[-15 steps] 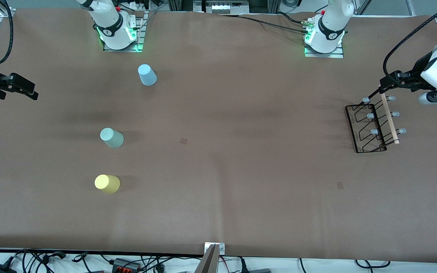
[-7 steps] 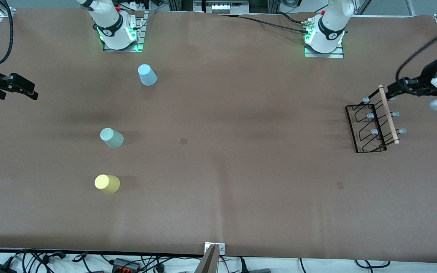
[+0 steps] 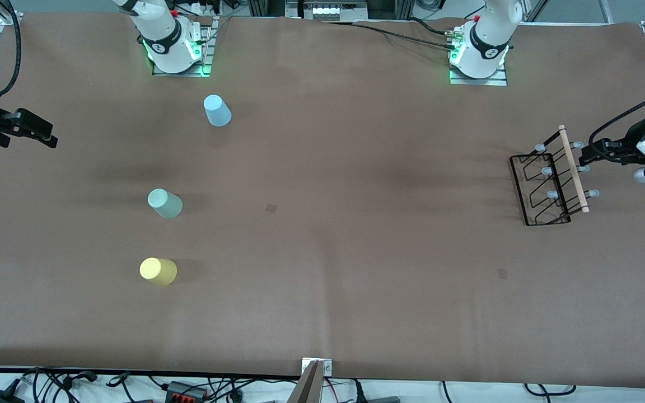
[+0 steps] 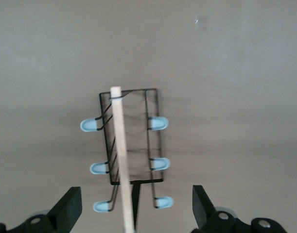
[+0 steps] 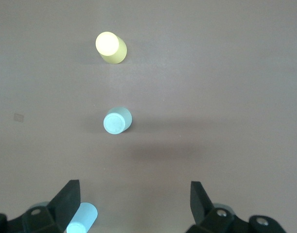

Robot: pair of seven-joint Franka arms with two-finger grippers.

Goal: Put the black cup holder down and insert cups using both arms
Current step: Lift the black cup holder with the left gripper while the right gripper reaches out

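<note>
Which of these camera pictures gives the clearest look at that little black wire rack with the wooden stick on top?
The left wrist view: the black cup holder fills the middle, showing its wooden rod and pale pegs. The front view shows it smaller, toward the left arm's end of the table. The right wrist view shows only cups.

Lighting even and diffuse from overhead; brown table (image 3: 322,235) evenly lit, without glare. Soft broad shadow bands cross its middle. Short faint shadows fall beside the cups (image 3: 164,203). Green indicator glow at both arm bases. Front view sharp. Left wrist view soft, black cup holder (image 4: 131,145) slightly blurred. Right wrist view mildly hazy
</note>
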